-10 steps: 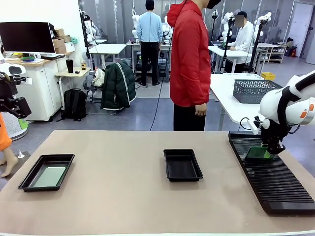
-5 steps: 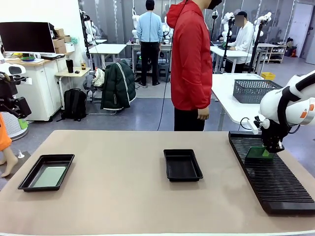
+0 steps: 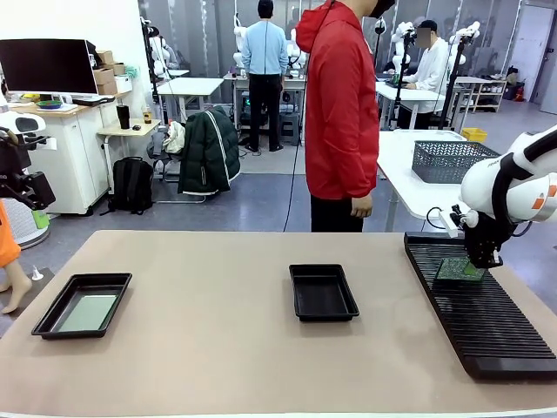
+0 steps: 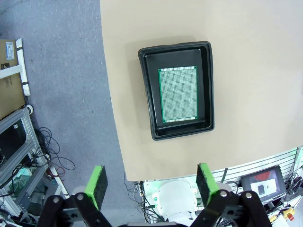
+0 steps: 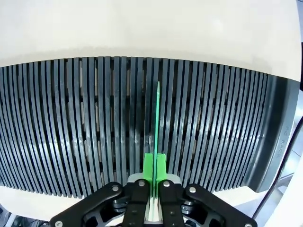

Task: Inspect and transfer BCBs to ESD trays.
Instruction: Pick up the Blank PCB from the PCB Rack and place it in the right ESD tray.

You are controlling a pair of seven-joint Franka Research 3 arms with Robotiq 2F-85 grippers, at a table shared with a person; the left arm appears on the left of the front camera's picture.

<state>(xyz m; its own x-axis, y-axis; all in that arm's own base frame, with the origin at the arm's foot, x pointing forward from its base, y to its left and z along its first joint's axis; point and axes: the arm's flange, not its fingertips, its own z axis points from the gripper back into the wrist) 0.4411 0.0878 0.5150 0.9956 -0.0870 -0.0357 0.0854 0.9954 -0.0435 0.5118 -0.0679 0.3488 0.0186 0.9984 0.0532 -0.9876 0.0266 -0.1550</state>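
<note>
Right gripper (image 5: pixel 155 166) has closed since a second ago. Its pads are now pinched flat on the top edge of a board (image 5: pixel 156 118) that stands on edge in a slot of the rack (image 5: pixel 71 123). Person (image 3: pixel 341 104) has edged slightly toward the rack side. Trays have not shifted.

Near left: left gripper (image 4: pixel 150 182) hangs high over the table's (image 3: pixel 218 357) left end, jaws fully apart, holding nothing. Below it is the left tray (image 4: pixel 209 90), with a second board (image 4: pixel 177 94) lying flat on its floor, clear of the rim all round.

Middle: middle tray (image 3: pixel 300 273) is empty, well apart from the left tray and the rack.

Right: rack runs along the table's right edge. The held board sits toward its far end, and the other slots look empty.

Far: person stands at the far edge, hands down, touching nothing.

Handling, my reading:
- Board looks thin, light and stiff, but likely to flex or crack if twisted.
- Faces are perforated and have a sheen, so they are probably slick. The narrow edge gives the pads little to bite on.
- Grip appears to sit toward one end of the upper edge, not mid-length, so once free the board may pivot.
- Lift should go straight up along the slot, since sideways pull would bind it against the ribs.
- Edge hold leaves both faces open for inspection.
</note>
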